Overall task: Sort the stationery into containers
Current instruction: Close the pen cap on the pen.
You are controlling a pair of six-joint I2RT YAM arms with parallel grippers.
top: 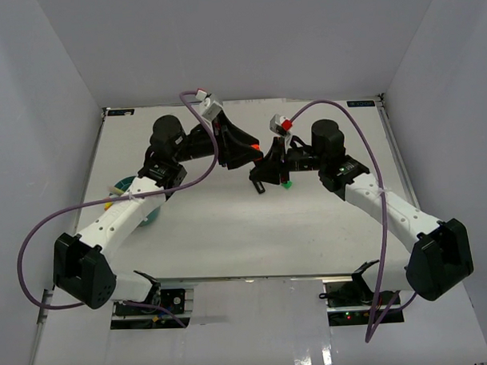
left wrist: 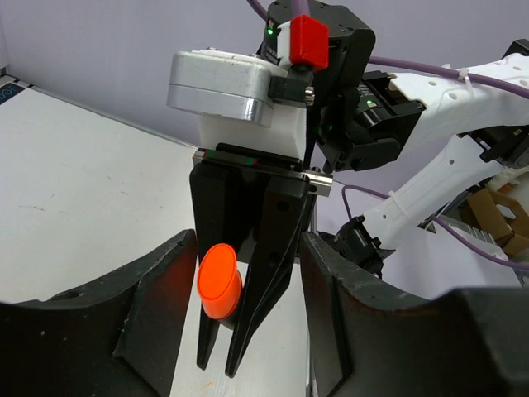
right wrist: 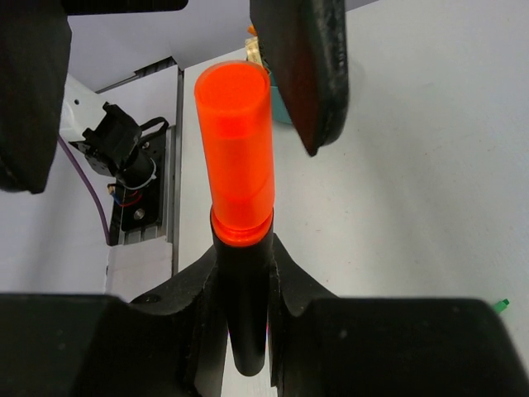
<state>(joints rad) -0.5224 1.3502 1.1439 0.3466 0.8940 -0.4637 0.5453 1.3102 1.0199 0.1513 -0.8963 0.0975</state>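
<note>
The right gripper (right wrist: 242, 265) pinches a black marker (right wrist: 237, 211) by its barrel; the left gripper (left wrist: 248, 240) stands spread around the orange cap (right wrist: 233, 141), seemingly not touching it.

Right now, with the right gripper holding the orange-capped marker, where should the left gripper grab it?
Probably the orange cap: it juts free beyond the right gripper, which pinches the black barrel. Bring the left gripper in end-on, one finger each side of the cap.

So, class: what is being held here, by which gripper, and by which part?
The right gripper clamps the short black marker with an orange cap by its black barrel. The left gripper straddles the cap, not gripping.
</note>
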